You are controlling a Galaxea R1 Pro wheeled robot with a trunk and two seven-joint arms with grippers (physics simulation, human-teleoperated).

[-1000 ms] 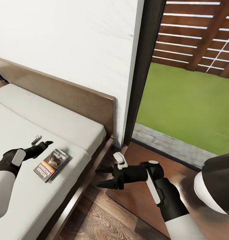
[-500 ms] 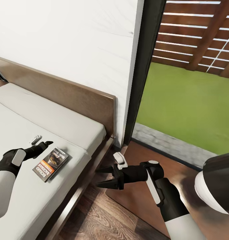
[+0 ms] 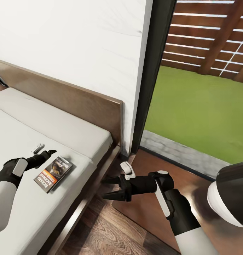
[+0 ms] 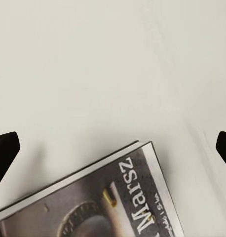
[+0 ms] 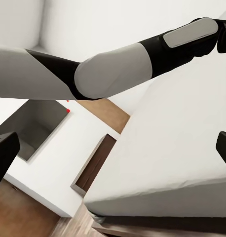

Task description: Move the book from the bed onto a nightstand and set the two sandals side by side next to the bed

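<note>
From the head camera, the book [image 3: 53, 173] lies flat on the off-white mattress of the bed [image 3: 61, 131], near the mattress's edge on the robot's right. It is a thin paperback with a dark photo cover, an orange band and white lettering. The left gripper [image 3: 47, 153] rests low over the mattress just beside the book's far corner; I cannot tell from here how wide its fingers stand. The dark wooden bed frame runs along the mattress edge, and the headboard stands against the white wall [image 3: 82, 42]. Beyond the frame is brown plank floor [image 3: 110, 230], where the right gripper [image 3: 109, 187] hovers with its two dark fingers spread well apart, gripping nothing. A tall dark-framed window [image 3: 153, 71] shows grass and a slatted fence.

From the left wrist camera, the book [image 4: 100, 197] sits between the left gripper's two dark fingertips [image 4: 5, 150], which stand wide apart at the picture's edges and clear of it. The cover shows grey artwork and the white word "Marsz"; its pale page edge faces open mattress.

From the right wrist camera, the left arm [image 5: 118, 64] stretches over the mattress [image 5: 177, 148]. Bare mattress reaches to its edge, with the frame and floor below. A dark fingertip [image 5: 4, 153] sits at each side, wide apart.
</note>
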